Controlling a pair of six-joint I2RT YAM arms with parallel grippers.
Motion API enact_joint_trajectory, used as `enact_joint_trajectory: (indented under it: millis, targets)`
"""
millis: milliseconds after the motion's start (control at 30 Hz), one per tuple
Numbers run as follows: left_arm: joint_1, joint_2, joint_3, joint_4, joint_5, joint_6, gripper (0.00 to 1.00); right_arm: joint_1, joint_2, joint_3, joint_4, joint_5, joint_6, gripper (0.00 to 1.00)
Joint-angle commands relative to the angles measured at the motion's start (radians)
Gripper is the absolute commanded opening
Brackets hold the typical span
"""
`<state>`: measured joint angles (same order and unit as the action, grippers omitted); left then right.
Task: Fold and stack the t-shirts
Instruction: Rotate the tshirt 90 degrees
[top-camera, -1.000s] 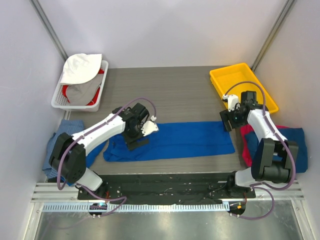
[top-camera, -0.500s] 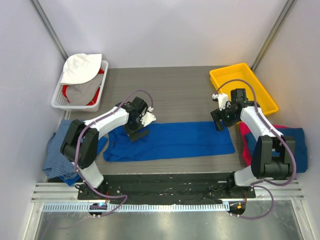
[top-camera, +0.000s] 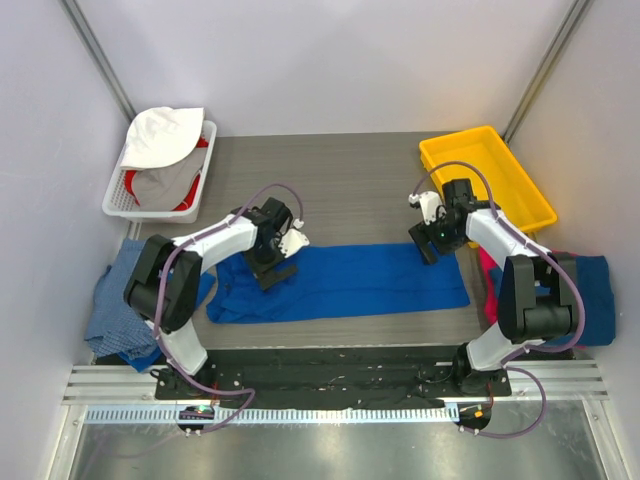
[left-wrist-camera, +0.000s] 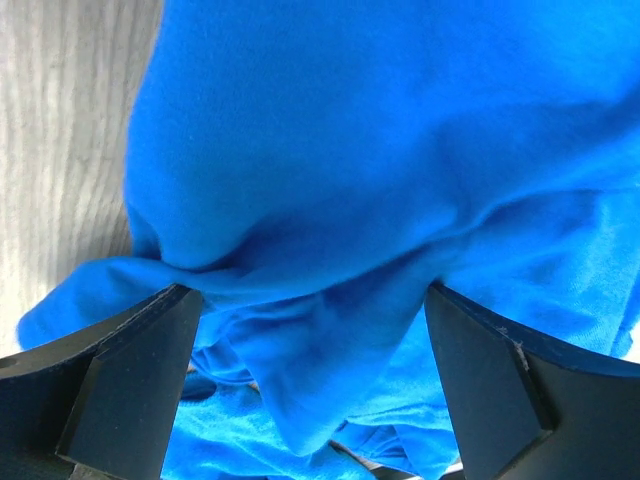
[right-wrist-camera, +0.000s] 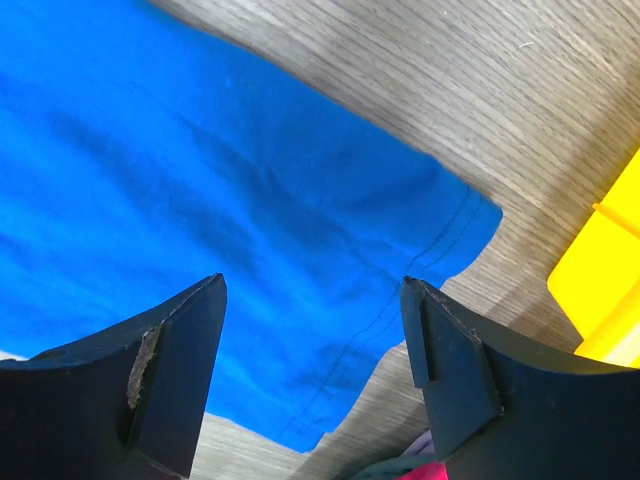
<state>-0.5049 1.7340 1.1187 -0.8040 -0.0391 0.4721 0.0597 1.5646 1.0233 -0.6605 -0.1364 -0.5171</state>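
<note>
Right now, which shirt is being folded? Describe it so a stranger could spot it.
On the grey table, nearer than the white basket and yellow bin, a bright blue shirt lies in a long strip. Unlike the shirt piles off either side, it is spread out, with the left gripper and right gripper over its ends.

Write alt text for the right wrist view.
The right gripper hangs open above the hemmed corner of a blue t-shirt lying flat on a wood-grain table. A yellow bin shows at the right edge, pink cloth at the bottom.
</note>
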Motion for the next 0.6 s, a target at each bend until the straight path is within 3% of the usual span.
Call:
enact_joint_trajectory:
  millis: [0, 567]
  targets:
    - [0.032, 0.042, 0.047, 0.009, 0.036, 0.000, 1.00, 0.005, -0.003, 0.008, 0.048, 0.027, 0.011, 0.78]
    - [0.077, 0.226, 0.320, -0.031, 0.105, 0.023, 1.00, 0.005, -0.031, -0.029, 0.065, 0.050, 0.009, 0.78]
